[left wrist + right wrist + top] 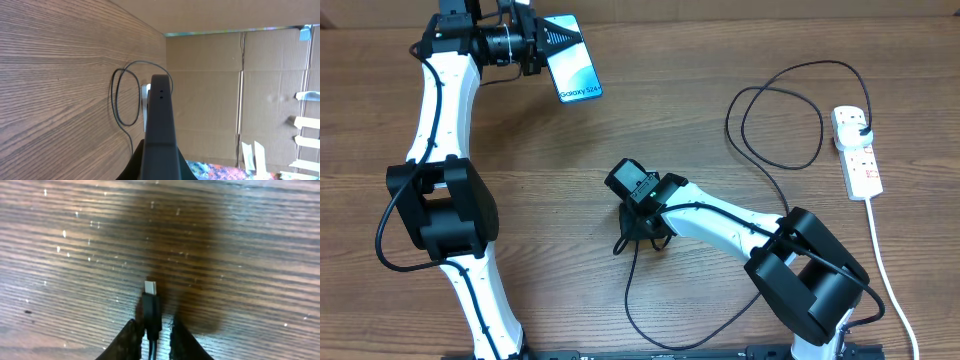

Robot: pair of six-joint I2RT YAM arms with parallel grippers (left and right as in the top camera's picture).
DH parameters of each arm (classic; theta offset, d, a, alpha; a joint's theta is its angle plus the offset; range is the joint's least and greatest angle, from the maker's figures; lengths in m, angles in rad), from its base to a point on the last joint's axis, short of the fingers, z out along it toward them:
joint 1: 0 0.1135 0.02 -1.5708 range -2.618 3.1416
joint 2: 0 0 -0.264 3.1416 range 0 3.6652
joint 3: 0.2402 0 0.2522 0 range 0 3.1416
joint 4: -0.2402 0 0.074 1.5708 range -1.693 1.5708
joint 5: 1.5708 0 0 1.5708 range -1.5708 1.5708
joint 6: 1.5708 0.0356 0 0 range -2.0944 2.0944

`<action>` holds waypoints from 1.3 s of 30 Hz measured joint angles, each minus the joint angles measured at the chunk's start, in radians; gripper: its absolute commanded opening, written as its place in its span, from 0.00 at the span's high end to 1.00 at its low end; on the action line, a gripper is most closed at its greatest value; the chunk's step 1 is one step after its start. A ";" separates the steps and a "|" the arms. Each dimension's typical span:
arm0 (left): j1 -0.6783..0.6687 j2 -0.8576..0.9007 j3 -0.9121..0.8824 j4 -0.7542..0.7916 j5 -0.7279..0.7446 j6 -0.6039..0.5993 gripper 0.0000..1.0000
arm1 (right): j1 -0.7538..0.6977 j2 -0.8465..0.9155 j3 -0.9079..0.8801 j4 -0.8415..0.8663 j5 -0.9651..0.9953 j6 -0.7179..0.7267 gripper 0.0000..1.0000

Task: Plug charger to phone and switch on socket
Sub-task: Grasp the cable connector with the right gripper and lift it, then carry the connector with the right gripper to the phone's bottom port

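My left gripper [544, 40] is shut on the phone [572, 60] and holds it up at the far left, cyan screen showing. In the left wrist view the phone [160, 115] stands edge-on between the gripper's [160, 167] fingers. The charger's black cable [628, 300] trails from mid-table, loops round [775, 125] and ends in a white plug [860, 127] seated in the white socket [860, 160] at the right. My right gripper [644, 236] is low over the table, closing on the charger's small plug tip [150, 300], whose metal end pokes out ahead of the fingers [131, 340].
The socket's white cord [885, 270] runs down the right side toward the front edge. Cardboard walls [250, 90] stand beyond the table's far side. The cable's loop [125, 97] and a sliver of the socket [144, 100] show behind the phone.
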 measured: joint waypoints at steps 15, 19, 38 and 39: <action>0.000 0.000 0.000 -0.002 -0.003 0.000 0.96 | -0.011 0.010 0.007 0.014 -0.040 0.018 0.96; 0.000 0.000 0.000 0.003 -0.003 0.000 0.96 | -0.061 0.041 0.041 0.032 -0.201 0.007 0.96; 0.009 0.000 -0.002 0.288 0.132 -0.146 0.95 | -0.326 0.055 0.068 0.686 -1.081 0.045 0.96; 0.011 0.000 -0.002 0.323 0.142 -0.173 0.95 | -0.332 0.055 0.068 0.729 -1.106 0.060 0.96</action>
